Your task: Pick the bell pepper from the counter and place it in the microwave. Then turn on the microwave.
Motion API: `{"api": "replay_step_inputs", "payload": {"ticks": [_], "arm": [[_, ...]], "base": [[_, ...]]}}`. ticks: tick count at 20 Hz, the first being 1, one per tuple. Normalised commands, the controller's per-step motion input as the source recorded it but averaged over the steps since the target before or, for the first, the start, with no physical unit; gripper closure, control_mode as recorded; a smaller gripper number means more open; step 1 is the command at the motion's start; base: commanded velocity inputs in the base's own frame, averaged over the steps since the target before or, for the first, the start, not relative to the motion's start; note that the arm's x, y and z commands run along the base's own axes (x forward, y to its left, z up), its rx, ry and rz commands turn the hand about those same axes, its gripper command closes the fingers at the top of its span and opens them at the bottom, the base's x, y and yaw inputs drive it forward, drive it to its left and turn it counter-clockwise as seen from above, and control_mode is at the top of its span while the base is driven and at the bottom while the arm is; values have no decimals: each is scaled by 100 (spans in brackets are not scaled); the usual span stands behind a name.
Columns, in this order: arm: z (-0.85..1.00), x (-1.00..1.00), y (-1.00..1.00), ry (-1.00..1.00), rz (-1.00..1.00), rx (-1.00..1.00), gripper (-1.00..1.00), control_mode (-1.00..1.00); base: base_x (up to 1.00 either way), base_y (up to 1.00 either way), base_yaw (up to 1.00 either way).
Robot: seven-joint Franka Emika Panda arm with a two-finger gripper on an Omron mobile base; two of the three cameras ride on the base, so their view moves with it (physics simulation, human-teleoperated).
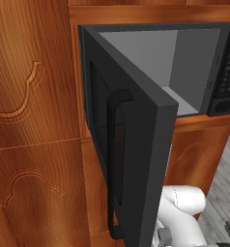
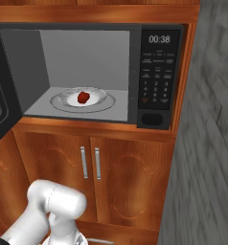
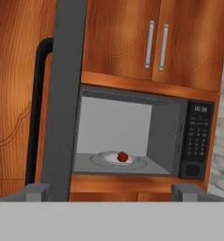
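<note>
Risk: door (image 3: pixel 67 94) stands wide open w/ its edge right before my gripper (image 3: pixel 109 192); a sloppy push could glance off the bar handle (image 3: pixel 37 108) & leave it ajar, so start won't take. Jaws spread wide, holding nothing. Bell pepper (image 2: pixel 83 97), small, red, sits mid-turntable (image 2: pixel 104 102) inside microwave (image 2: pixel 156 72).

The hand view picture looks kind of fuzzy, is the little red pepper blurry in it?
Hand view: yes, the small red bell pepper is a soft blob and the black microwave's keypad smears. Right base view: sharper, the clock digits read clearly.
</note>
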Motion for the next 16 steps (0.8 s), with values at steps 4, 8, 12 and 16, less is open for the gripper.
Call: {"api": "replay_step_inputs", "payload": {"ticks": [4,8,12,16], "arm": [[-5,4,14,0,-4,0,-100,-100],[-6,10,12,0,-4,0,-100,-100],[-10,12,15,0,-4,0,-100,-100],[-13,11,18,0,-3,0,-100,-100]], "base": [[0,0,0],[0,0,0],[0,0,0],[0,0,0]]}}
